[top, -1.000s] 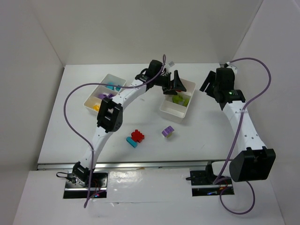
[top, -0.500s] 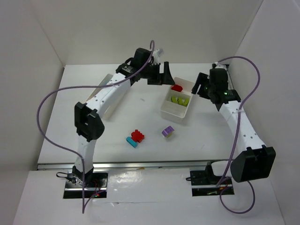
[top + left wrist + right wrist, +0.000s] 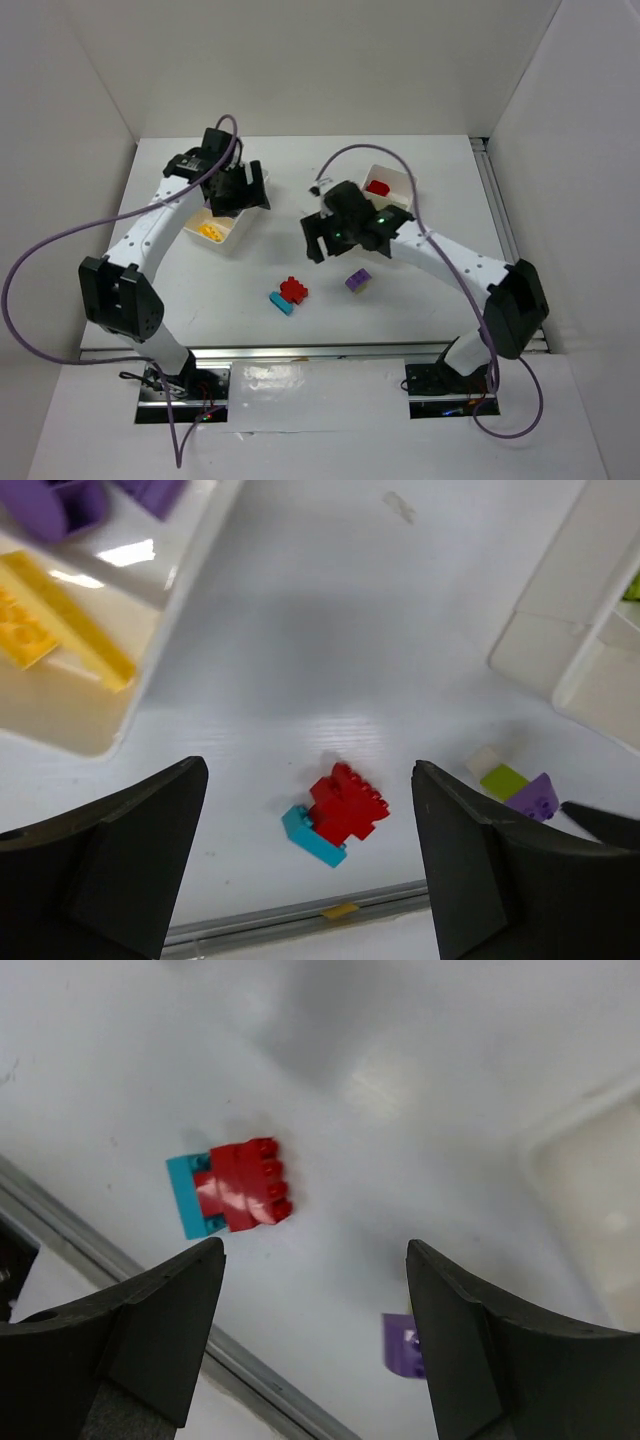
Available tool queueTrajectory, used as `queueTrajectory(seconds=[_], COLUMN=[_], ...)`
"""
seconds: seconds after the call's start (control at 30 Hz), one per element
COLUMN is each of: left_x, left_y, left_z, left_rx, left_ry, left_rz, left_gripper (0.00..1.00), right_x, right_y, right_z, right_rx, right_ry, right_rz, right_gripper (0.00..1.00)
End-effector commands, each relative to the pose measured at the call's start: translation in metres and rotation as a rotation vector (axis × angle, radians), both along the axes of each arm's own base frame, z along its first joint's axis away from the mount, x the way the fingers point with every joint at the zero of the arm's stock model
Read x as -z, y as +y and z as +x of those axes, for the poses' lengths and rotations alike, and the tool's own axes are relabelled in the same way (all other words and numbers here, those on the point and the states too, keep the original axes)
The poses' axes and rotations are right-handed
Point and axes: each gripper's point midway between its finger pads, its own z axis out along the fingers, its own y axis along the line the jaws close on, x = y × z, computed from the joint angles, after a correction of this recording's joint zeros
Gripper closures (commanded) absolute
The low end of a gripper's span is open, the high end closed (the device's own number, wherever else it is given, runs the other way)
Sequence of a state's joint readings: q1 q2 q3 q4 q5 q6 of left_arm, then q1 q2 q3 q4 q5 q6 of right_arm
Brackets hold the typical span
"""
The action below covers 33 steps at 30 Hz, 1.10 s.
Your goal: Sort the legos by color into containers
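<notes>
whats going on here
Lego sorting by colour, partway done. The left fingers, open and empty, hover at the left tray, which holds yellow bricks and purple bricks. The right fingers, also open and empty, hang above the table. A red-and-cyan cluster and a purple-and-lime cluster lie unsorted on it.

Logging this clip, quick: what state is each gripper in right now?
Left gripper: open, holding nothing.
Right gripper: open, holding nothing.
</notes>
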<state>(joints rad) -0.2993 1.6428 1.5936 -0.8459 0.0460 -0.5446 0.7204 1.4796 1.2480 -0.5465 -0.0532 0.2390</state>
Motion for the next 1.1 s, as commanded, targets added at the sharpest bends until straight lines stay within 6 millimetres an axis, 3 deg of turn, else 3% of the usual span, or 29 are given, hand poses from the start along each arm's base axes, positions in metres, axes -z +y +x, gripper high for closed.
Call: queueTrajectory(seconds=[0.0, 0.03, 0.13, 0.2, 0.3, 0.33, 0.37, 0.4, 0.47, 0.63, 0.83, 1.07], left_x=[-0.039, -0.043, -0.049, -0.040, -0.016, 0.005, 0.012, 0.019, 0.028, 0.005, -0.020, -0.011], left_y=[0.028, 0.034, 0.028, 0.019, -0.003, -0.004, -0.004, -0.003, 0.014, 0.032, 0.049, 0.052], left_z=[-0.010, -0.009, -0.013, -0.016, -0.041, -0.053, -0.061, -0.067, -0.075, -0.079, -0.076, -0.075], left_rx=[-0.102, -0.106, -0.050, -0.013, 0.079, 0.087, 0.096, 0.080, 0.013, -0.071, -0.138, -0.138], left_ry=[-0.085, -0.101, -0.110, -0.084, -0.005, 0.057, 0.076, 0.099, 0.133, 0.061, -0.023, -0.001], left_rz=[-0.007, 0.008, 0.015, 0.030, 0.049, 0.064, 0.071, 0.068, 0.061, 0.023, 0.020, 0.015], left_gripper=[0.06, 0.06, 0.06, 0.06, 0.06, 0.06, 0.06, 0.06, 0.06, 0.06, 0.06, 0.06], right_x=[0.004, 0.010, 0.016, 0.018, 0.019, 0.018, 0.022, 0.019, 0.030, 0.065, 0.094, 0.117], right_y=[0.045, 0.049, 0.033, 0.008, -0.008, -0.004, -0.003, 0.014, 0.024, 0.066, 0.074, 0.078], right_z=[-0.024, -0.024, -0.018, -0.008, -0.019, -0.021, -0.027, -0.038, -0.049, -0.070, -0.060, -0.047], right_rx=[-0.145, -0.135, -0.004, 0.092, 0.101, 0.070, 0.038, -0.030, -0.101, -0.254, -0.245, -0.262], right_ry=[-0.016, -0.013, -0.010, -0.023, 0.013, 0.008, 0.018, 0.019, 0.038, 0.051, 0.049, 0.051], right_rz=[-0.035, -0.052, -0.113, -0.162, -0.144, -0.126, -0.116, -0.083, -0.108, -0.184, -0.255, -0.279], right_gripper=[0.19, 0.17, 0.16, 0.14, 0.13, 0.13, 0.13, 0.13, 0.13, 0.12, 0.12, 0.13])
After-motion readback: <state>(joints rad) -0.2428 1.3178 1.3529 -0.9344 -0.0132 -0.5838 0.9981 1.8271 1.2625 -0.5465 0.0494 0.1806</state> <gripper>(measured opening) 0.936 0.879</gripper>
